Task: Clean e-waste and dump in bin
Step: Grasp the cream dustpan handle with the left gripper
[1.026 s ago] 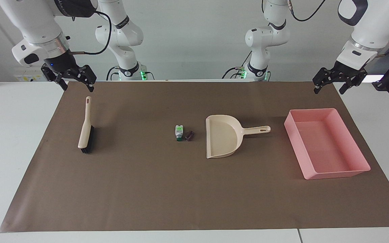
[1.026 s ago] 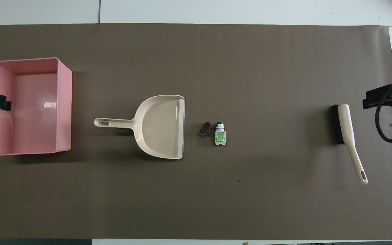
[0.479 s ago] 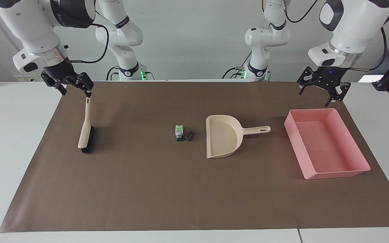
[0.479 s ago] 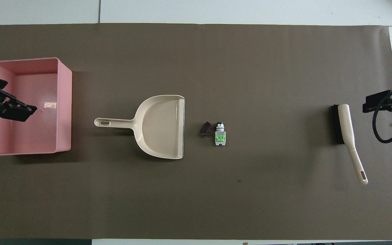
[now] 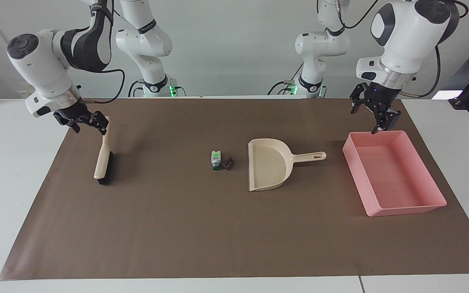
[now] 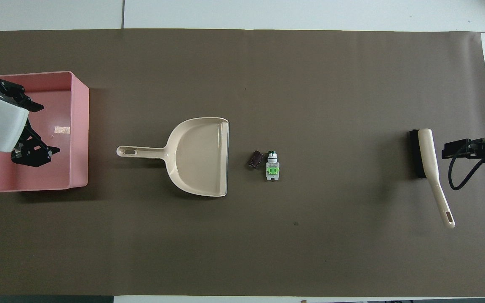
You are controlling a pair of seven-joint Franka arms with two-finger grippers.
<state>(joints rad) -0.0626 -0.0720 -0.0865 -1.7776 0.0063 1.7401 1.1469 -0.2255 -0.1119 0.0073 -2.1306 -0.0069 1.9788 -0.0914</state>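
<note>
**Operator:** Which step am I on?

**Spotter:** By my reading, the very start: you are reaching for tools and nothing is swept yet. Your right gripper (image 5: 89, 123) is well above the brush (image 5: 103, 154) head, fingers spread and holding nothing; it does not touch the handle. Your left gripper (image 5: 375, 114) hangs high over the middle of the bin, fingers also spread and empty.

**Operator:** What does the next move call for?

**Spotter:** You probably need to lower the right gripper and close it on the brush handle. Your left gripper likely has to shift toward the dustpan (image 5: 268, 169), whose handle points at the bin, and take it there.

**Operator:** Count things for me, big to small.

**Spotter:** One brown mat (image 5: 202, 236) covering the table. One pink bin, at the left arm's end, with nothing in it. One beige dustpan between the bin and the scraps. One brush at the right arm's end. Two bits of e-waste mid-mat, just beside the dustpan's open mouth: the white component (image 5: 215, 160) and the dark cylinder (image 5: 228, 163), close side by side.
</note>
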